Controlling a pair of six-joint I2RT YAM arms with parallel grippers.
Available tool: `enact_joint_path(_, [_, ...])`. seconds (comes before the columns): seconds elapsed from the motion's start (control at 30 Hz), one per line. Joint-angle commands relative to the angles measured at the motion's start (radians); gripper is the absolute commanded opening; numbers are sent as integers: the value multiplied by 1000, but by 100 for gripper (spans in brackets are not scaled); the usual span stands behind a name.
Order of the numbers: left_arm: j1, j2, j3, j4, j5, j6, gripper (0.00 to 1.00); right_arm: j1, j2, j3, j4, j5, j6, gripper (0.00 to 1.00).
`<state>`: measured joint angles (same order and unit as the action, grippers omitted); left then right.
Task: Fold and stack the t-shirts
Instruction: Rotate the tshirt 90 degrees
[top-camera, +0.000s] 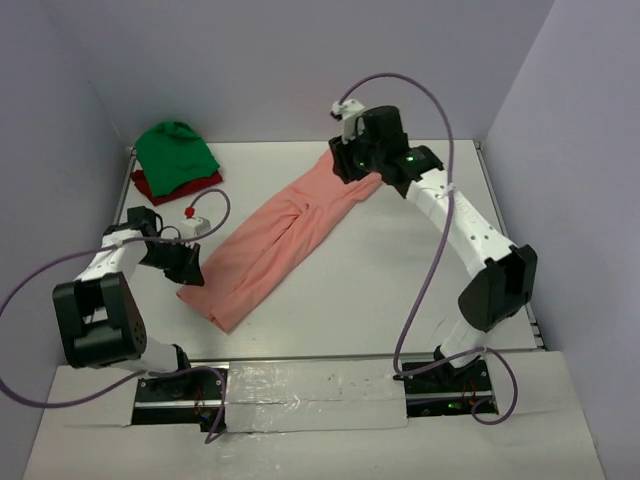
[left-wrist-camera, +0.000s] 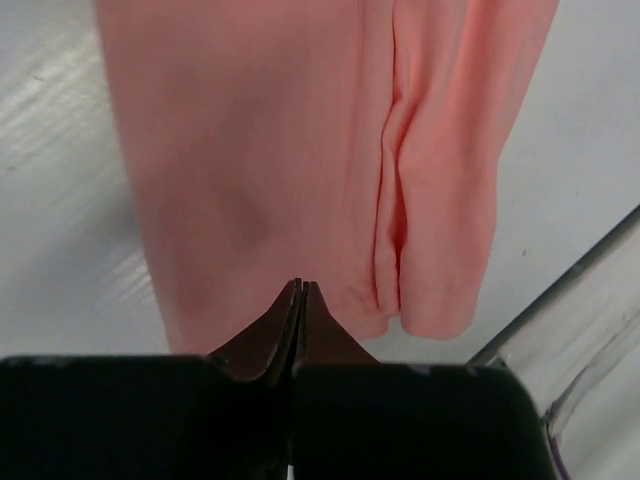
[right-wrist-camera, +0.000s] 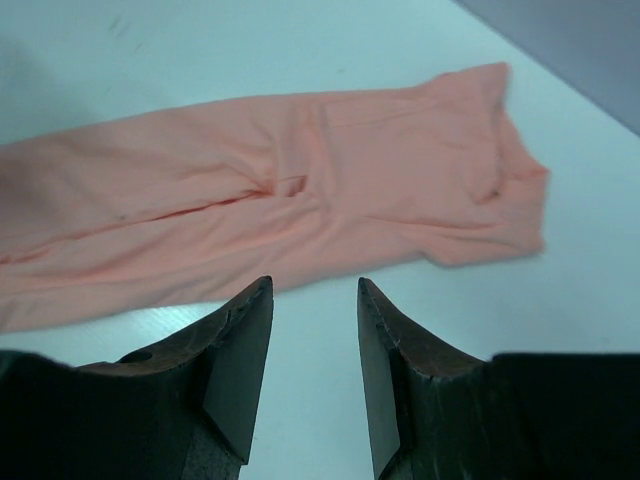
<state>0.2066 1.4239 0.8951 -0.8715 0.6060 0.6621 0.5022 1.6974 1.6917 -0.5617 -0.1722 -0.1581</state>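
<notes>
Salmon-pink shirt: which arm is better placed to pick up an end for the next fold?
Left, probably. The right gripper is open but high above the far end of the salmon-pink shirt; the left gripper is low at its near hem, though shut, and must open first.

White-and-black arms (top-camera: 455, 215), seemingly purple cables (top-camera: 419, 300)

The stretched-out t-shirt (top-camera: 280, 240) lies slantwise across the middle of the tabletop (top-camera: 400, 290). One end is near the far edge and the other points toward the near left corner. In the far left corner, well apart from it, the upper t-shirt (top-camera: 177, 152) lies on the lower t-shirt (top-camera: 150, 187). The left gripper is just left of the stretched-out t-shirt's near end, and the right gripper (top-camera: 342, 165) is at its far end.
</notes>
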Motion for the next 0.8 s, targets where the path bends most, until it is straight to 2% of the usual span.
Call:
enact_joint_path(0.0, [-45, 67, 5, -73, -20, 132, 0, -77, -117, 16, -24, 37, 11, 47])
enact_joint_path(0.13, [-113, 165, 11, -69, -60, 159, 0, -191, -153, 45, -81, -65, 52, 47])
enact_joint_path(0.27, [-190, 242, 41, -54, -89, 148, 0, -275, -199, 46, -115, -79, 65, 47])
enact_joint_path(0.57, [-462, 474, 116, 0, -225, 83, 0, -332, -337, 77, -167, -35, 52, 48])
enact_joint_path(0.67, [-562, 517, 174, -20, -215, 73, 0, -346, -357, 94, -188, -33, 54, 49])
enact_joint_path(0.73, [-614, 547, 218, -52, -160, 67, 0, -350, -363, 102, -198, -32, 55, 49])
enact_joint_path(0.77, [-674, 561, 269, -63, -143, 64, 0, -352, -366, 108, -208, -30, 55, 50])
